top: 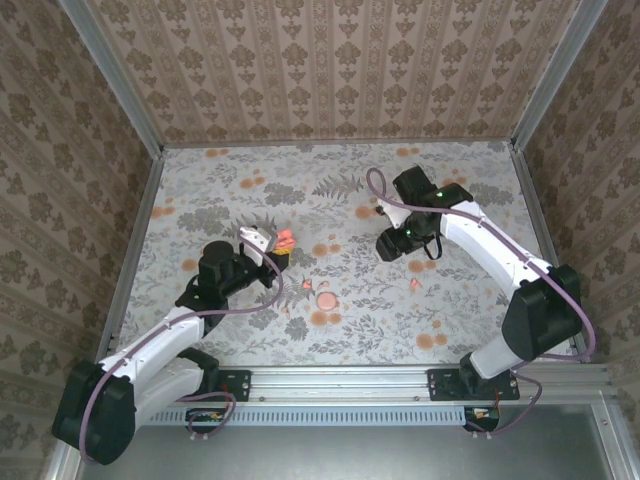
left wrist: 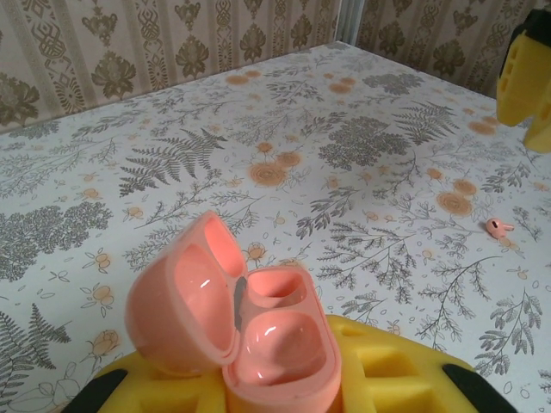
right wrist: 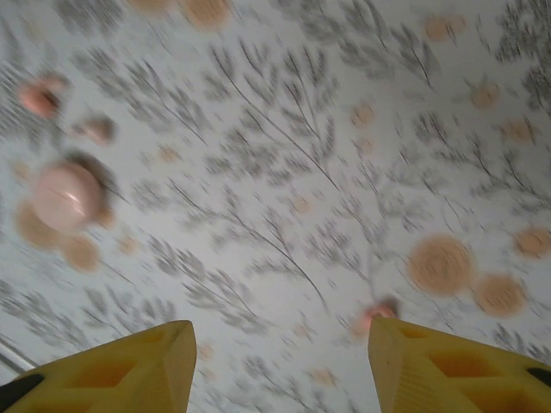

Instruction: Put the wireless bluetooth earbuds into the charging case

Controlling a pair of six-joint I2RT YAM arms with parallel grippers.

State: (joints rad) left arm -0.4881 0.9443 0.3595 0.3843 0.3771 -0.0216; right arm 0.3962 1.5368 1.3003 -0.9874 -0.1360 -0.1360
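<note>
clamped in the left gripper (left wrist: 284, 387) so its flipped lid and wells face up, the charging case (left wrist: 258, 318) sits ready, and farther out one earbud (left wrist: 498, 226) lies on the table (left wrist: 362, 129) near the right gripper (right wrist: 280, 370), spread empty, likely poised to grab it.

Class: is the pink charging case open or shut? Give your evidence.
Open: the charging case has its lid swung back, leaving the inner wells exposed.

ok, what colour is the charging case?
Salmon pink all over, glossy on the inside. The left wrist view shows the charging case best.
</note>
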